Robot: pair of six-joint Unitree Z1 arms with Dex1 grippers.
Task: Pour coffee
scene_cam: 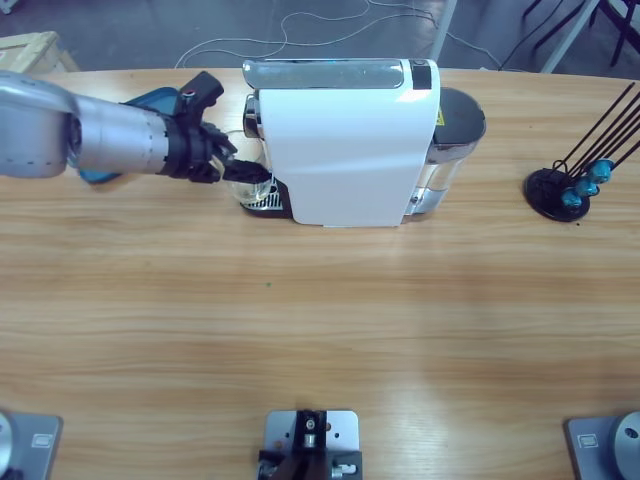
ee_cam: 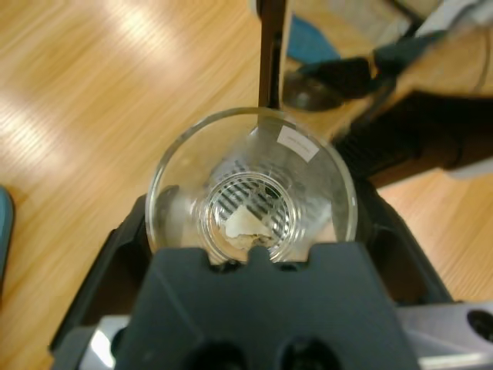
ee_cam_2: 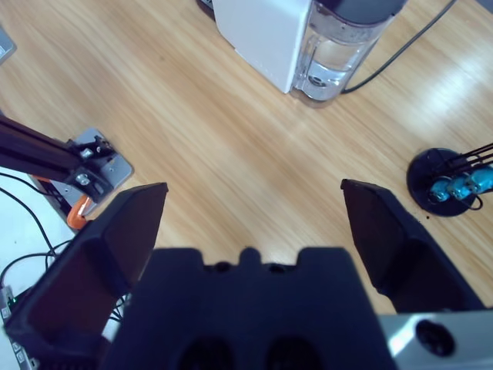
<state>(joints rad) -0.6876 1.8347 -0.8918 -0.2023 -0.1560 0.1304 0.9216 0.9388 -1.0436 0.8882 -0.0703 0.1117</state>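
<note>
A clear glass tumbler (scene_cam: 243, 181) stands on the drip grate (scene_cam: 263, 202) at the left end of the white coffee machine (scene_cam: 345, 150). My left gripper (scene_cam: 236, 167) reaches in from the left and is shut on it. In the left wrist view the tumbler (ee_cam: 308, 158) sits between both black jaws, and the slotted grate shows through its bottom. The coffee is out of view. My right gripper (ee_cam_2: 250, 223) hangs open high above the table, holding nothing, and does not appear in the high view.
The machine's water tank (scene_cam: 455, 130) is at its right end and shows again as the tank (ee_cam_2: 339, 46). A black capsule stand (scene_cam: 560, 190) with blue capsules stands at the far right. A teal object (scene_cam: 150, 100) lies behind the left arm.
</note>
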